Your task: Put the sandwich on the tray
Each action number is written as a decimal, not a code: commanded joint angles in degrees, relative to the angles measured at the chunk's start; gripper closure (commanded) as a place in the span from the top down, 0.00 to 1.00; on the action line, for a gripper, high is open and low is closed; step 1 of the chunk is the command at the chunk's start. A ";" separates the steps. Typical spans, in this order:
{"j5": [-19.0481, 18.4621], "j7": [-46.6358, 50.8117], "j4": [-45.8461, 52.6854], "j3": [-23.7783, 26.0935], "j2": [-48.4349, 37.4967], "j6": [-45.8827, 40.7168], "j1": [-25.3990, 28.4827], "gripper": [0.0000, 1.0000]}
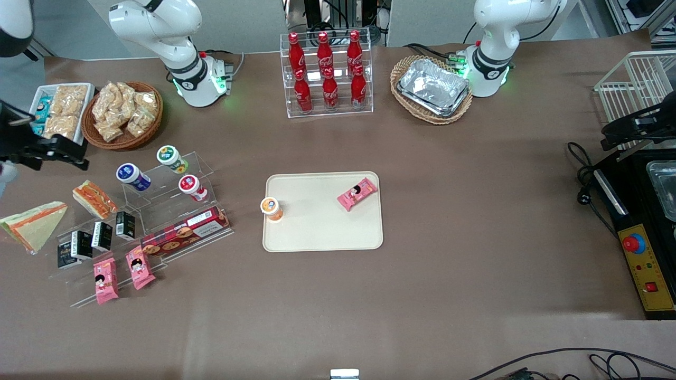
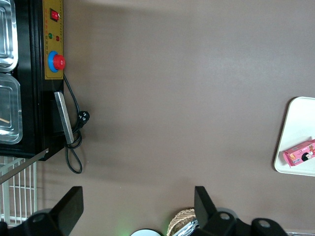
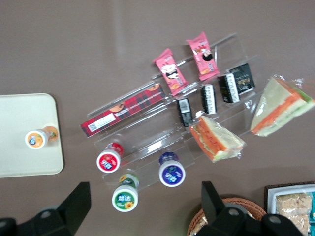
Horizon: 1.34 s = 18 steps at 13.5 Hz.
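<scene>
The sandwich, a large wrapped wedge with orange and green layers along its edge, lies on the brown table at the working arm's end. The cream tray lies at the table's middle, holding an orange-lidded cup and a pink snack packet. My gripper hangs open and empty high above the table, farther from the front camera than the sandwich, over the green-lidded cup.
A smaller sandwich lies beside clear acrylic steps carrying cups, black boxes, a biscuit box and pink packets. A snack basket and white snack tray stand close to the gripper. Cola bottles and a foil-tray basket stand farthest from the camera.
</scene>
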 commanded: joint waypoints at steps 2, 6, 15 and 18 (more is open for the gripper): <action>-0.70 -3.23 1.08 -5.12 0.59 3.29 -0.28 1.00; -1.05 -9.46 1.08 -11.01 1.73 5.84 -0.28 1.00; -1.14 -11.94 0.91 -22.09 8.32 15.50 -0.28 1.00; -0.17 -12.91 0.03 -26.04 11.57 21.29 -0.72 1.00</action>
